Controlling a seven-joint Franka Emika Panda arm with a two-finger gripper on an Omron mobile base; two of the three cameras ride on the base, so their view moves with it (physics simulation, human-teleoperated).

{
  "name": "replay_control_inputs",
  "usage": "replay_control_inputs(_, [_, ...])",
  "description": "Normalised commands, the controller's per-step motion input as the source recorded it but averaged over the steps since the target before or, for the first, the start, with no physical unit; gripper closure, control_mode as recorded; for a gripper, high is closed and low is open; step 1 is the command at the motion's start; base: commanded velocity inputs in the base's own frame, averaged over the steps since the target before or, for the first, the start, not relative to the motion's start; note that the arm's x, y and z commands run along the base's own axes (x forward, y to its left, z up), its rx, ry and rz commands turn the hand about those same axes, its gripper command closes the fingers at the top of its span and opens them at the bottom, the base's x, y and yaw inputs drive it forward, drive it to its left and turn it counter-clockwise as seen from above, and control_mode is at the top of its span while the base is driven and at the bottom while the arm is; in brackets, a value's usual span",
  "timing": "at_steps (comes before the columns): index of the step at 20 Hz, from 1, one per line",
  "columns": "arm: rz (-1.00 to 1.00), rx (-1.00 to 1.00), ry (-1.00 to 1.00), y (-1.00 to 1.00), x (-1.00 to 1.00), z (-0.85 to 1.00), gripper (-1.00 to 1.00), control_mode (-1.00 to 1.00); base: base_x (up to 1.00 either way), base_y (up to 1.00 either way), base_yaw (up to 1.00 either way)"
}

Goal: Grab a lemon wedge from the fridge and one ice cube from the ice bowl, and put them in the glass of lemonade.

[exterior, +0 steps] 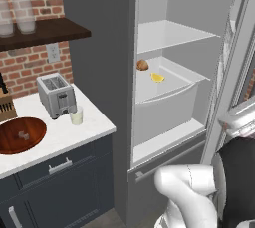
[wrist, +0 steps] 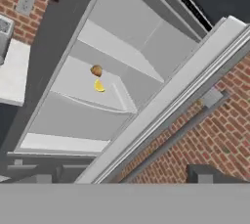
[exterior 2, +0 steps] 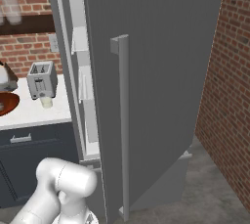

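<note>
Now fridge (exterior: pixel 99 48) door open; lemon wedge (exterior: pixel 158 77) on middle shelf near front edge, beside brown lump (exterior: pixel 142 65). Glass of lemonade (exterior: pixel 76 115) on counter (exterior: pixel 64 132) by toaster (exterior: pixel 56 95). Jaws wide apart, empty.

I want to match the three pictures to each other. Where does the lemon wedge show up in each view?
Left base view: lemon wedge on the open fridge's middle shelf, right of centre.
Right base view: not seen; the fridge door faces the camera.
Hand view: upper left of centre.
Shared landmark: the brown lump beside the wedge.
</note>
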Motion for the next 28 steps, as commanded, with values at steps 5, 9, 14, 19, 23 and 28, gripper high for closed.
replay_control_inputs(5, [-0.14,-0.48,0.48,0.93,1.0,0.07,-1.0,-1.0,0.0,0.0,0.0])
replay_control_inputs(9, [-0.06,-0.37,0.36,0.56,0.85,-0.05,-1.0,-1.0,0.0,0.0,0.0])
replay_control_inputs(14, [0.0,-0.12,0.0,-0.08,0.59,-0.61,-1.0,-1.0,0.0,0.0,0.0])
replay_control_inputs(19, [0.0,-0.08,-0.06,-0.34,0.69,-0.33,-1.0,-1.0,0.0,0.0,0.0])
replay_control_inputs(23, [0.0,-0.13,0.0,-0.45,0.77,-0.02,-1.0,-1.0,0.0,0.0,0.0])
replay_control_inputs(28, [-0.02,-0.17,0.0,-0.34,0.75,-0.02,-1.0,-1.0,0.0,0.0,0.0])
